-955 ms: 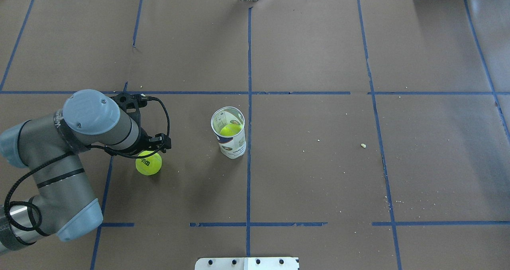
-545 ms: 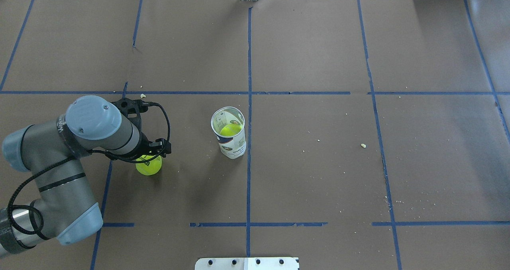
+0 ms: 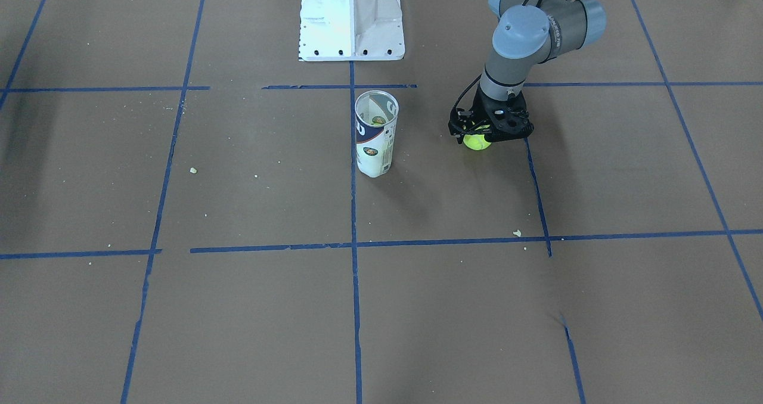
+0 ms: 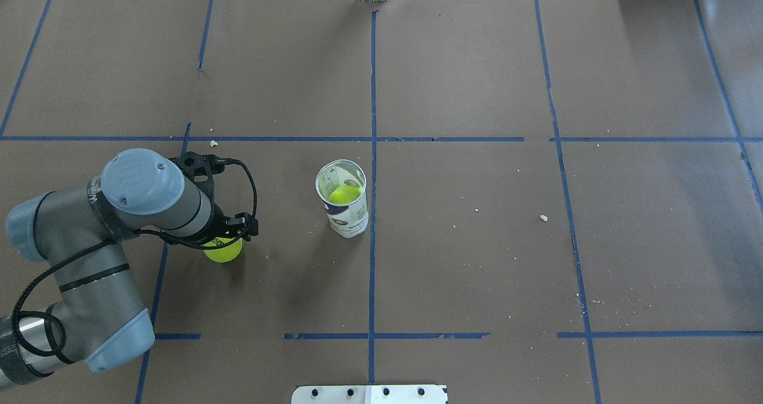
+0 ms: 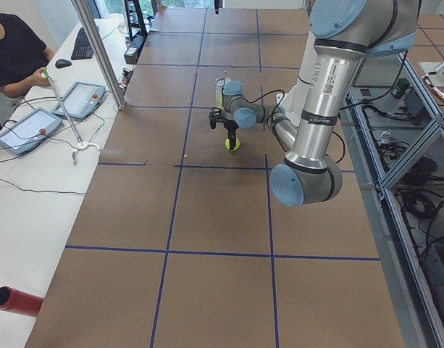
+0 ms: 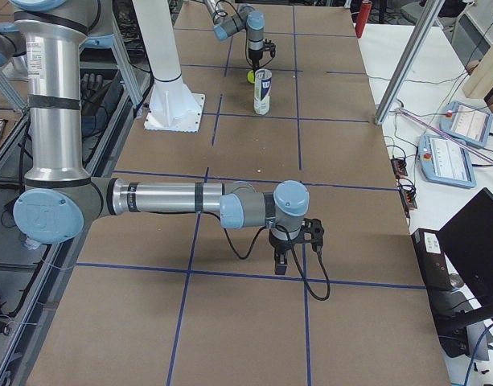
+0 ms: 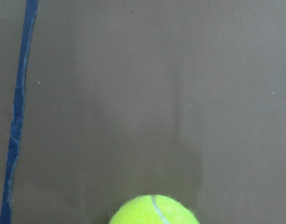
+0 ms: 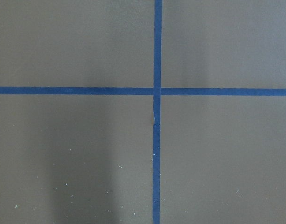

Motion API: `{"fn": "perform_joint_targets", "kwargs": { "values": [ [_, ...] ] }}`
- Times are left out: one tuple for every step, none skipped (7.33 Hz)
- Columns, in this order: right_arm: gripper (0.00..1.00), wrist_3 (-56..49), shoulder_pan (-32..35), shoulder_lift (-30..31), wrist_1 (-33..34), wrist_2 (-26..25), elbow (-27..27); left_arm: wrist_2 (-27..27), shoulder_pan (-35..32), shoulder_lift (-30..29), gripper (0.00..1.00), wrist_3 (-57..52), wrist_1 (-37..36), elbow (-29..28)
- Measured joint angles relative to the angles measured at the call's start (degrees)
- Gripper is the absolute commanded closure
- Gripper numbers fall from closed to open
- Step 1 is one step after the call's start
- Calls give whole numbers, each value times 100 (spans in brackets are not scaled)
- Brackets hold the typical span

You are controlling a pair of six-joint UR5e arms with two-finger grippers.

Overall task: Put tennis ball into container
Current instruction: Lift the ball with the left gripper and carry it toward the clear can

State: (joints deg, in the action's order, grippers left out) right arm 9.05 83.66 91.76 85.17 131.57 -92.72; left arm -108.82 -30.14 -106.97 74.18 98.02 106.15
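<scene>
The left gripper [image 3: 485, 133] hung over the tennis ball [image 3: 477, 143], left of the container [image 4: 347, 212] in the overhead view. The container's navy label was illegible. Whether the left or the right gripper [image 6: 294, 245] was clenched couldn't be told.

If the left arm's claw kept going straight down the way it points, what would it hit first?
The tennis ball, which lies right under the left claw. The gap between them is hard to judge.
</scene>
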Motion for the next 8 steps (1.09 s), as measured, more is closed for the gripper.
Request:
{"fn": "perform_joint_targets", "kwargs": {
  "values": [
    [0, 0, 1, 0, 0, 0, 0, -4, 2, 3, 72, 2, -1, 5],
    [0, 0, 1, 0, 0, 0, 0, -6, 2, 9, 100, 4, -1, 19],
    [0, 0, 2, 0, 0, 0, 0, -7, -9, 14, 100, 0, -4, 75],
    [0, 0, 2, 0, 0, 0, 0, -11, -44, 70, 100, -12, -44, 271],
    [0, 0, 2, 0, 0, 0, 0, -22, -136, 186, 100, -44, -260, 687],
    [0, 0, 2, 0, 0, 0, 0, -36, -346, 179, 100, -177, -807, 1188],
    [0, 0, 2, 0, 0, 0, 0, -53, -640, -100, 100, -455, -1641, 1592],
    [0, 0, 1, 0, 0, 0, 0, -149, -961, -597, 100, -798, -2624, 1888]
  ]
}}
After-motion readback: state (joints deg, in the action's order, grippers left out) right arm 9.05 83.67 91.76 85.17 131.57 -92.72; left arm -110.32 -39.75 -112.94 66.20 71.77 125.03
